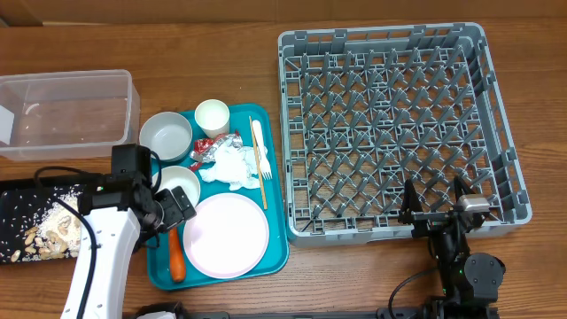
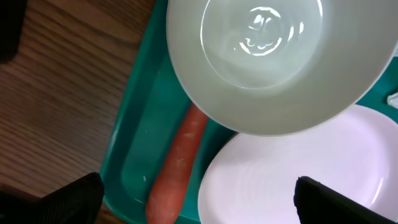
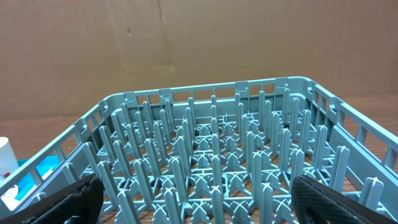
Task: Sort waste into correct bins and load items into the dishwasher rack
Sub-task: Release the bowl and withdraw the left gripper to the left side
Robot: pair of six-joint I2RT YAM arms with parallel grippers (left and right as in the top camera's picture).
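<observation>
The whitish bowl (image 2: 273, 62) sits closest to my left wrist lens and fills the top of that frame, its rim hiding the upper end of the small orange carrot (image 2: 177, 168). The carrot lies along the wall of the teal tray (image 2: 134, 143) at lower left, just beside the pale pink plate (image 2: 298, 174) at lower right. My left pincer (image 2: 199, 202) hangs released, fingers spread to the bottom corners and grasping nothing. I judge that spread is meant to straddle the carrot, though bowl and plate crowd it.

From overhead, the beige food scraps (image 1: 49, 229) lie in the black tray (image 1: 18, 199) at the left edge, so I take it the carrot belongs there too. The clear tub (image 1: 66, 111) at upper left likely suits the crumpled napkin (image 1: 232, 166) and the foil wrapper (image 1: 206, 149).

The grey bowl (image 1: 166, 135), white cup (image 1: 213, 116), wooden stick (image 1: 256, 146) and fork (image 1: 264, 168) rest on the teal tray, left of centre. The dishwasher rack (image 1: 381, 35) takes the right half, with no dish visible in it. My right pincer (image 1: 434, 208) waits released at its lower edge, facing the pegs, probably to receive dishes.
</observation>
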